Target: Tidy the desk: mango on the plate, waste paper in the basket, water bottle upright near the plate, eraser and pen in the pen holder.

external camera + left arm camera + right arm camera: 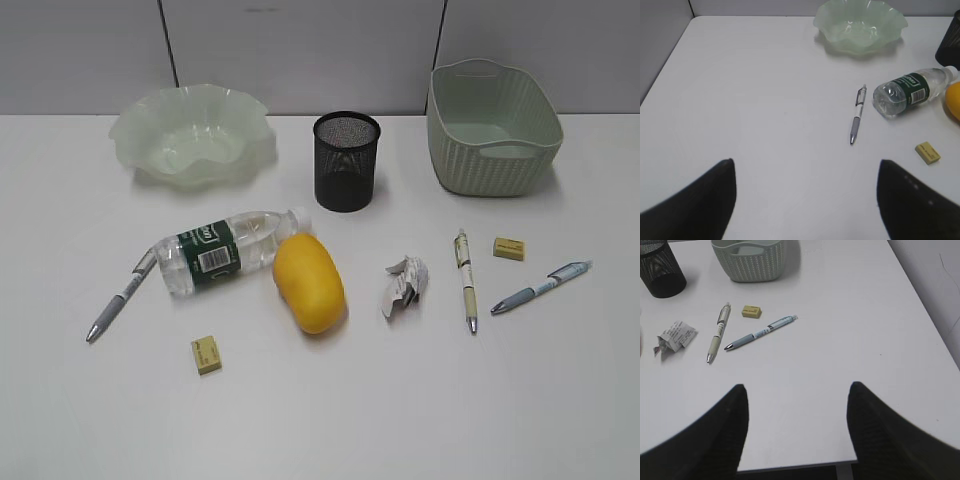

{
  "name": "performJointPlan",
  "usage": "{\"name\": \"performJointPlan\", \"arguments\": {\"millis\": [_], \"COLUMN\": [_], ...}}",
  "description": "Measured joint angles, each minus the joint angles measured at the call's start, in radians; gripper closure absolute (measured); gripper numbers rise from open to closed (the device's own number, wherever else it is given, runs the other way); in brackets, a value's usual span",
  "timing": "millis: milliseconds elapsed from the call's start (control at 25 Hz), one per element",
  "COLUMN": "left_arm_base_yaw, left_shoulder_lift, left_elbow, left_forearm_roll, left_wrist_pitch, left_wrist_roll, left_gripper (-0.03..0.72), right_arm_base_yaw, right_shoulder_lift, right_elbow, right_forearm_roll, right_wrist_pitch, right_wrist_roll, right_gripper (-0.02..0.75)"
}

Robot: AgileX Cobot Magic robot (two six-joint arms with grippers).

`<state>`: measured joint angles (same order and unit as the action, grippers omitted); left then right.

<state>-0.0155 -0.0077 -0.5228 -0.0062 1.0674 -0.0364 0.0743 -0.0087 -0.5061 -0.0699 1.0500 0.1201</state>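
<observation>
my left gripper (pixel 805 200) hung wide open over bare desk (pixel 400 420), plate (pixel 192 135) back left, bottle (pixel 225 250) lying flat touching the mango (pixel 308 282), pen holder (pixel 346 160) mid-back, paper wad (pixel 405 283), basket (pixel 492 125) back right, my right gripper (pixel 797 427) open too, holding nothing

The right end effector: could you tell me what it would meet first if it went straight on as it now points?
Probably bare desk; the right end effector stands open, and the blue pen lies just left of its line, though depth is unclear.
</observation>
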Motion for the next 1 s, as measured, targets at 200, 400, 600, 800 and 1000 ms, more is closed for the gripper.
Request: {"name": "performJointPlan", "arguments": {"millis": [200,400,600,800,1000], "left_arm_base_yaw": [0.000,0.000,0.000,0.000,0.000], "left_shoulder_lift": [0.000,0.000,0.000,0.017,0.164], "left_elbow": [0.000,0.000,0.000,-0.016,-0.080], "left_forearm_roll": [0.000,0.000,0.000,-0.016,-0.017], "left_wrist_pitch": [0.000,0.000,0.000,-0.022,-0.180], "left_wrist_roll": [0.000,0.000,0.000,0.000,0.000], "left_gripper": [0.024,0.032,0.073,0.094,0.097], "right_arm_base_yaw": [0.000,0.000,0.000,0.000,0.000], "right_shoulder_lift": [0.000,0.000,0.000,0.000,0.000], "right_elbow": [0.000,0.000,0.000,0.000,0.000], "right_forearm_roll": [0.000,0.000,0.000,0.000,0.000], "right_wrist_pitch": [0.000,0.000,0.000,0.000,0.000], "right_wrist_roll": [0.000,0.000,0.000,0.000,0.000], "right_gripper": [0.243,0.243,0.243,0.243,0.243]}}
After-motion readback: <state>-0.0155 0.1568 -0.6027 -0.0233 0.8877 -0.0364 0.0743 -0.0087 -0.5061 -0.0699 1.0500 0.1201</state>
